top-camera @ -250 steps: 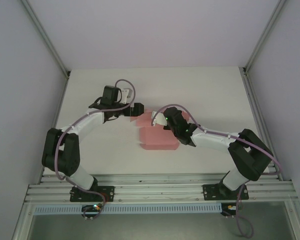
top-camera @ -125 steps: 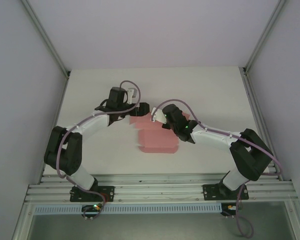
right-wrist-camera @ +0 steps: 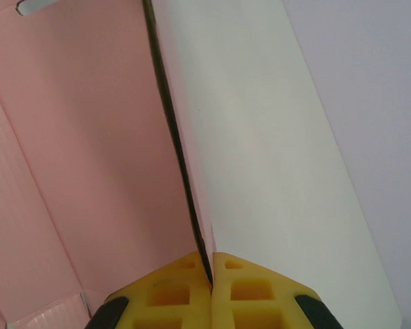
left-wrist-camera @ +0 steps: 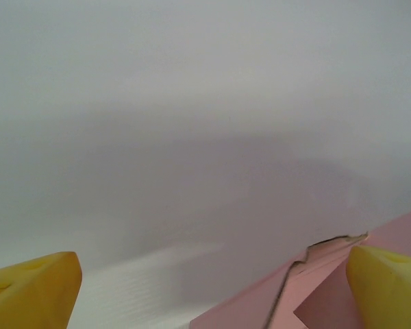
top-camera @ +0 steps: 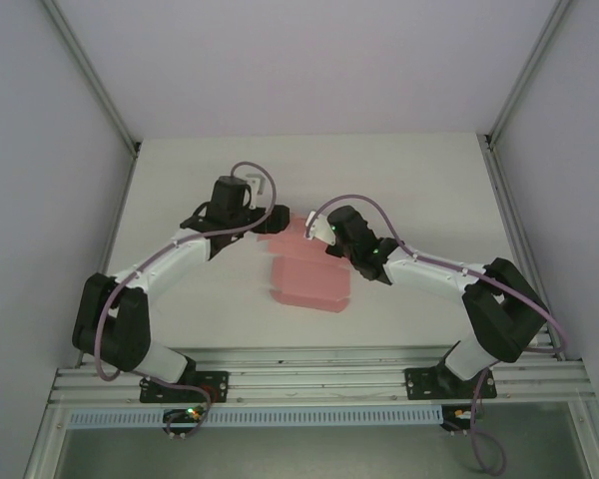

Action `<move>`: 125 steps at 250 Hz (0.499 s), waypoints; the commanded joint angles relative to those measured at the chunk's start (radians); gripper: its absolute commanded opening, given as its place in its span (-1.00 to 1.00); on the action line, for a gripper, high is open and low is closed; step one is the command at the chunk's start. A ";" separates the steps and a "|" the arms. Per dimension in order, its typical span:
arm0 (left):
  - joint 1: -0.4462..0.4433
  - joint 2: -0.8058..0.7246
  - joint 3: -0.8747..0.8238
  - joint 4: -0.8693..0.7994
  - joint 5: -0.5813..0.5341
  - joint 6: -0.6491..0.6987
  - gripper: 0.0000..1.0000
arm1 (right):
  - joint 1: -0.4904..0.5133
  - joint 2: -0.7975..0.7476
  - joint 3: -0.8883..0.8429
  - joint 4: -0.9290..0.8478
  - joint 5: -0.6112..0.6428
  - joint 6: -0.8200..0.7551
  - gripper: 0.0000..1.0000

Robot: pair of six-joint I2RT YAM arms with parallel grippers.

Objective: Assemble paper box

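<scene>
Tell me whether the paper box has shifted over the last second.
Yes. The paper box has moved: its near edge now lies closer to the aluminium rail at the table's near side, and slightly further left.

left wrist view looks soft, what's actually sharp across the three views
Left wrist: the background is a blurred grey wash with a broad soft shadow; the paper box edge is sharpest, the yellow pads soft. Right wrist: crisp, no glare, jaws shut on its edge. Top external: even light, faint shadows.

From above and behind my bases, the top camera looks down on the whole table (top-camera: 399,170). My left wrist camera looks out low beside the paper box (left-wrist-camera: 315,301); my right one sits nearly against that same box.
</scene>
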 commanded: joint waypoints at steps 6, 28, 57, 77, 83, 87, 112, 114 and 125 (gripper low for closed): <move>-0.004 0.027 0.020 -0.050 0.070 0.043 1.00 | -0.001 -0.016 0.023 -0.029 -0.030 0.036 -1.00; -0.024 0.048 0.034 -0.049 0.103 0.049 1.00 | -0.001 -0.008 0.035 -0.040 -0.019 0.047 -1.00; -0.063 0.057 0.049 -0.036 0.038 0.040 1.00 | -0.002 -0.003 0.046 -0.052 -0.022 0.068 -1.00; -0.089 0.066 0.063 -0.009 0.007 0.008 1.00 | -0.001 0.001 0.044 -0.050 -0.034 0.083 -1.00; -0.096 0.071 0.069 -0.004 -0.013 -0.007 1.00 | 0.000 0.003 0.043 -0.047 -0.035 0.086 -1.00; -0.102 0.074 0.073 -0.001 -0.030 -0.015 1.00 | 0.000 0.003 0.043 -0.048 -0.035 0.089 -1.00; -0.143 0.103 0.114 -0.010 -0.167 -0.068 1.00 | 0.003 0.007 0.040 -0.043 -0.039 0.096 -1.00; -0.147 0.106 0.118 -0.013 -0.179 -0.072 1.00 | 0.004 0.007 0.040 -0.042 -0.040 0.095 -1.00; -0.165 0.118 0.142 -0.029 -0.240 -0.083 1.00 | 0.006 0.007 0.039 -0.041 -0.042 0.098 -1.00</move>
